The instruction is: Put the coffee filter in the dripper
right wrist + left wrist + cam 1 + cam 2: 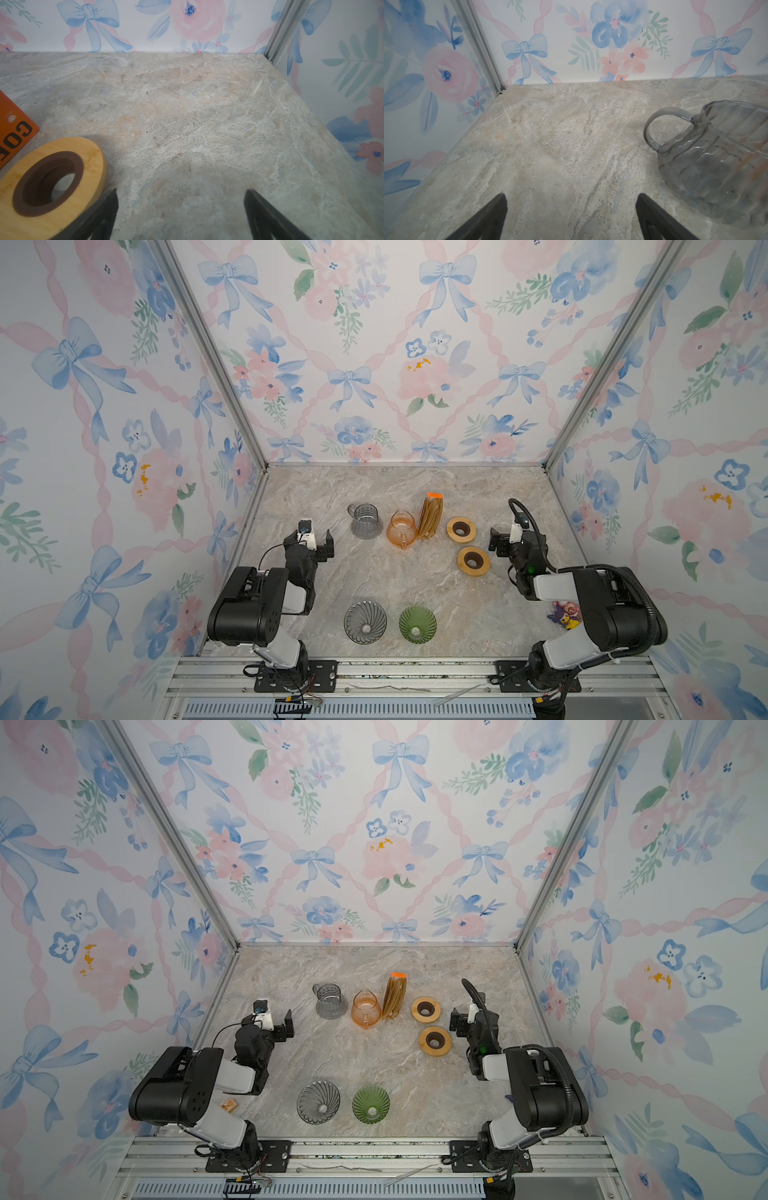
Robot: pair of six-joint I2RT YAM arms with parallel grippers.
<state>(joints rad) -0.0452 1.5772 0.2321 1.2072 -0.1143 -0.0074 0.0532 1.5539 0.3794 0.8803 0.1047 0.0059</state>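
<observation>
Marble table (415,580): left claw (571,195) and right claw (181,190) gape wide, empty; a toy (566,615) at lower right shows in a top view, not in wrist views.

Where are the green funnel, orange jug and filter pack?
green funnel (417,620), in a top view, its ribbed inside
orange jug (401,531), in a top view, its round belly
filter pack (430,517), in a top view, its brown middle

Place: a robot test booth dressed as a home coffee corner.
Walls: floral bow wallpaper (374,364) on bare aluminium posts (212,352), ahead of and outboard of the left gripper (309,545) and right gripper (505,541).
Surface: marble-look tabletop (374,580) beneath both.
Mounting: aluminium rail (415,672) behind them, with the arm bases bolted on.
Wares: grey carafe (365,520) and amber carafe (401,529) between them.
</observation>
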